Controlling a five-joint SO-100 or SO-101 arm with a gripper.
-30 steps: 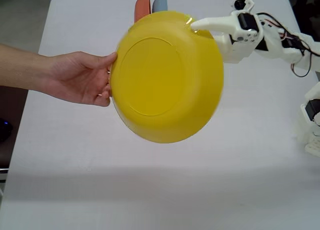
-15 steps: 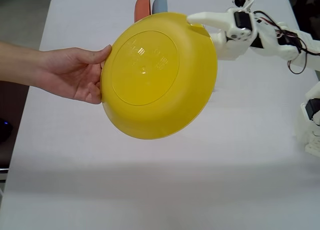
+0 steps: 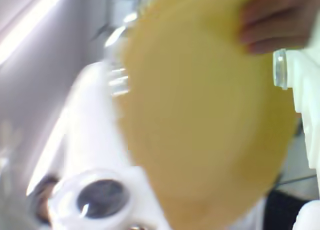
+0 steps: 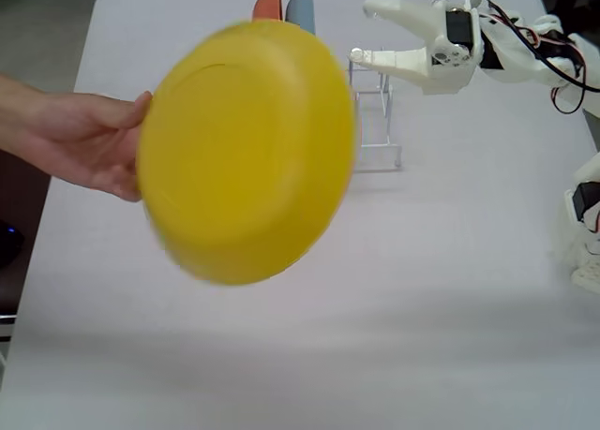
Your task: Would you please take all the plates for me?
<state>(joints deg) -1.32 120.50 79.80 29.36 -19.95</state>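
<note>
A person's hand (image 4: 89, 140) holds the yellow plate (image 4: 244, 154) by its left rim, tilted and motion-blurred, above the table's left middle. My gripper (image 4: 362, 32) is open and empty at the upper right, just right of that plate and apart from it. Behind the yellow plate, an orange plate (image 4: 270, 3) and a grey-blue plate (image 4: 302, 5) stand on edge, mostly hidden. The wrist view is filled by the blurred yellow plate (image 3: 200, 115), with the person's fingers (image 3: 280, 19) on its top rim.
A white wire rack (image 4: 375, 121) stands on the white table (image 4: 450, 289) just below my gripper. Part of a second arm sits at the right edge. The person's forearm enters from the left.
My gripper has opened and let go of the yellow plate. The hand has carried the plate left, uncovering the wire rack.
</note>
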